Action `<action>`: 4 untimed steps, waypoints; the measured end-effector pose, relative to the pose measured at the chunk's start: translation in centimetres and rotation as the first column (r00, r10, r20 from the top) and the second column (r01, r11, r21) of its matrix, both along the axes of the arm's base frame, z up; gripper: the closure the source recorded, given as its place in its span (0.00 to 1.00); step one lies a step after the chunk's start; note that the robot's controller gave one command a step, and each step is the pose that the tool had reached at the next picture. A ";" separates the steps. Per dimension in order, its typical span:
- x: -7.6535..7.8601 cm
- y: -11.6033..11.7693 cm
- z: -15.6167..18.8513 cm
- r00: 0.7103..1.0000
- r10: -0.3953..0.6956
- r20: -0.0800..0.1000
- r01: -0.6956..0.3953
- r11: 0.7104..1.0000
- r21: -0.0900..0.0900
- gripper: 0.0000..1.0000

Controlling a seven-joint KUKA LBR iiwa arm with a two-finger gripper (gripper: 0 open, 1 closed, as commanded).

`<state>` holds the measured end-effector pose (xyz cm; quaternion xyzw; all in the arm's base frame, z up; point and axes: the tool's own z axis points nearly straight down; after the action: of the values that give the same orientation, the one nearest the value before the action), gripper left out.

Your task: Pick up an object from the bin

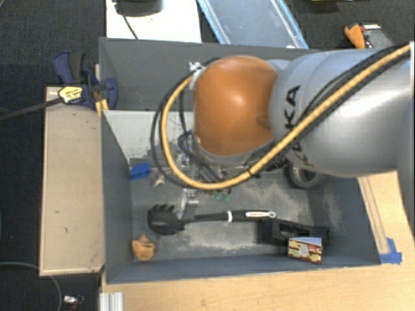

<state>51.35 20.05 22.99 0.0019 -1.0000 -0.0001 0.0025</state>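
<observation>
Progress looks early: nothing lifted yet. Under the orange cover (233, 102) the gripper (190, 198) sits midway in the bin (130, 70) (can't tell if it's open or closed), just above the black slotted spoon (170, 219) lying by the near wall. Grab and lift remain.

Down on the floor of the grey bin (117, 193), 4 loose things are in plain sight. A black utensil (207, 218) lies flat along the front, its round slotted head to the left and its slim handle running right. A small blue block (139, 170) sits by the left wall. A tan lump (143, 247) rests in the front-left corner. Front right, a black box (285, 230) with a colourful label lies just beside the handle's end.
</observation>
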 end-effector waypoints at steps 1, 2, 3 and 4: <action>0.2 -0.1 0.4 1.000 -0.007 0.008 0.007 1.000 0.002 0.00; 0.6 -0.4 -8.8 1.000 0.001 0.012 -0.001 1.000 0.003 0.00; 1.6 -7.6 -16.3 0.988 0.154 0.016 -0.154 0.988 0.001 0.00; 0.2 -3.3 -11.7 0.993 -0.118 0.015 0.118 0.993 0.009 0.00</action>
<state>51.53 16.79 11.27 -0.0571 -0.9983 -0.0042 -0.0051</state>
